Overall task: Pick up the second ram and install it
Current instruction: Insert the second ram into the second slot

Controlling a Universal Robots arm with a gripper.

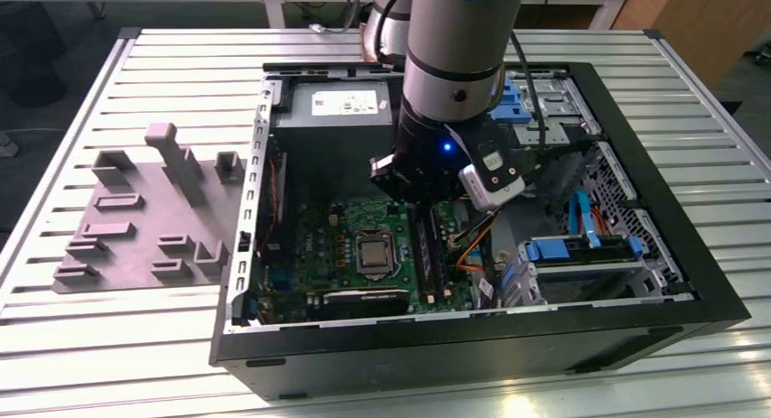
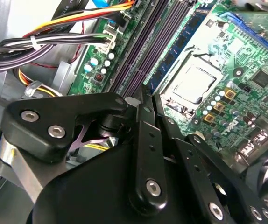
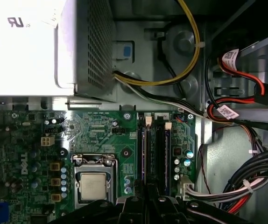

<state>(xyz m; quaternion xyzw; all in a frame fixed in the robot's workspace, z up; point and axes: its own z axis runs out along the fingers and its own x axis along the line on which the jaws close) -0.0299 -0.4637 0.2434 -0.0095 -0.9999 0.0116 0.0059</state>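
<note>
Inside the open computer case (image 1: 710,310), the gripper (image 1: 422,199) is hanging low over the memory slots (image 3: 155,144) beside the processor (image 3: 93,186). A blue-green memory stick (image 2: 183,39), long and thin, is sitting upright in a slot. The jaws are most likely gripping something thin.

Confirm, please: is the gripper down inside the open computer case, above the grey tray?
Not the tray: the gripper is inside the open computer case, above the memory sockets, as the exterior view shows. The grey tray lies outside the case.
</note>
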